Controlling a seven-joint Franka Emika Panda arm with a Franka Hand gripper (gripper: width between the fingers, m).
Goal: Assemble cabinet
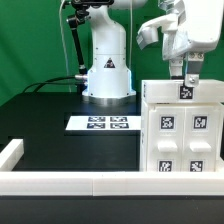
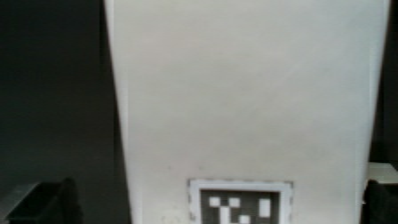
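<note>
The cabinet (image 1: 182, 135) is a large white box at the exterior view's right. Its front shows two doors with two tags each, and one more tag sits at its top edge. My gripper (image 1: 187, 75) hangs straight down just above that top tag. In the wrist view the cabinet's white top face (image 2: 240, 100) fills the middle, with the tag near its edge. My gripper (image 2: 217, 200) is open. Its dark fingertips (image 2: 50, 200) stand wide on either side of the white body, with a dark gap on one side. It holds nothing.
The marker board (image 1: 100, 123) lies flat on the black table in front of the arm's white base (image 1: 107, 72). A low white wall (image 1: 60, 183) runs along the near edge and turns up the exterior view's left side. Cables hang behind the base.
</note>
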